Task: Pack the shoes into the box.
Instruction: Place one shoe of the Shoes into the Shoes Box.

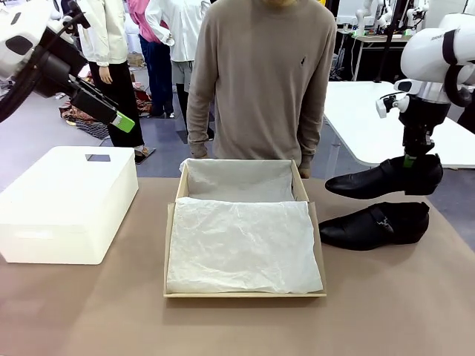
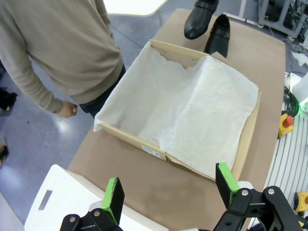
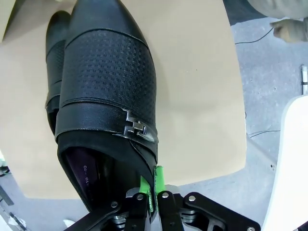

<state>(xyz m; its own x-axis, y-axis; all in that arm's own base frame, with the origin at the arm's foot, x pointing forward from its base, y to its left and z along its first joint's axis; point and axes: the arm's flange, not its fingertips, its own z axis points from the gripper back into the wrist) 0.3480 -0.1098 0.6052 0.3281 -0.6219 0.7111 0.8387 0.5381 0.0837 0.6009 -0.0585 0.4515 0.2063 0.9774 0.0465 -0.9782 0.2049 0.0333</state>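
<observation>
The right end effector [image 1: 410,159] is pressed together on the side rim of a black leather dress shoe with a buckled strap [image 1: 375,182]. It holds the shoe in the air above the right side of the brown worktop [image 1: 237,326], toe pointing toward the middle. In the right wrist view its green pads [image 3: 159,177] pinch the side edge of the shoe's opening.

Directly below, the second black leather shoe [image 1: 378,225] lies near the worktop's right edge, just beside the tan cardboard shoebox [image 1: 170,245]. The shoebox sits open at the worktop's middle, lined with crumpled white tissue paper [image 1: 245,245].

The left end effector [image 1: 119,119] hangs high over the left side, its fingers spread wide with nothing between them. A large white rounded box [image 1: 67,196] stands by the left edge. A person in a beige sweater [image 1: 260,81] stands at the far edge.
</observation>
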